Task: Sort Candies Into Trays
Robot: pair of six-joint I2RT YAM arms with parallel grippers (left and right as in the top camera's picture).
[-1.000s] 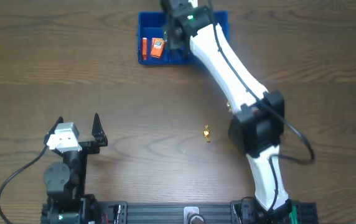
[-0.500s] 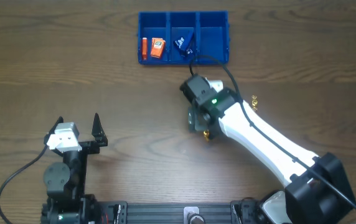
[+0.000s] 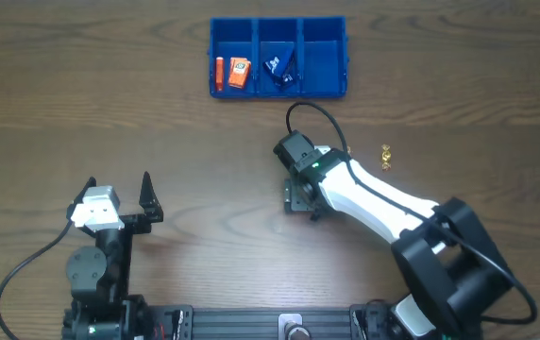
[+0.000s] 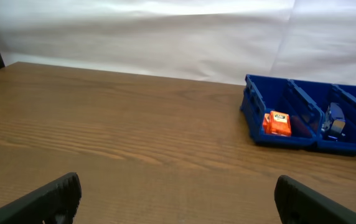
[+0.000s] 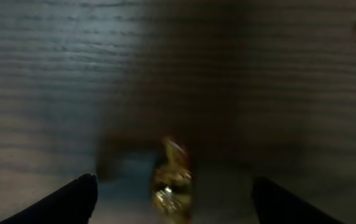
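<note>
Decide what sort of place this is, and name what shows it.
Most likely a robotics lab bench: a wood-grain table, a white backdrop behind it, and a blue compartment tray.

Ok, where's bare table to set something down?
Free: the table left of the tray, beyond the left gripper, and the tray's right compartment. Crowded: mid-table, where the right gripper straddles a gold candy; two more candies lie farther right.

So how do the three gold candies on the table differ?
One gold candy lies between the open fingers of the right gripper; the other two gold candies lie on the table, outside those fingers. The first is near the table's middle, the others farther right. All lie outside the blue tray.
</note>
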